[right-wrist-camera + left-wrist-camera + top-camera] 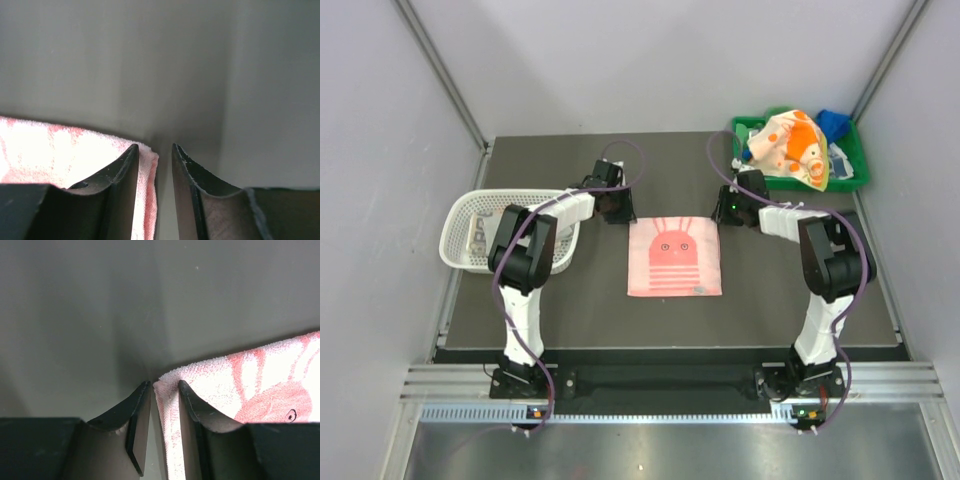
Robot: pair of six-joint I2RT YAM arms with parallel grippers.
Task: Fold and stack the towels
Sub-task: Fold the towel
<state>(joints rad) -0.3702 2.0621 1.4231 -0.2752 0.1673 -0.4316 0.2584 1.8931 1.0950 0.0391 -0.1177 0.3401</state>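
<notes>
A pink towel (674,257) with a striped rabbit face lies flat in the middle of the dark table. My left gripper (617,212) is at its far left corner and my right gripper (728,210) at its far right corner. In the left wrist view the gripper (164,385) straddles the towel (260,375) corner, which rests against the right finger, with a gap on the other side. In the right wrist view the gripper (154,147) straddles the towel (50,150) edge, which lies along the left finger, clear of the right one. Both stand open.
A white perforated basket (460,215) at the left holds a folded cloth (480,235). At the back right a green tray (850,135) holds an orange-patterned towel (795,145) and a blue one (833,122). Grey walls enclose the table.
</notes>
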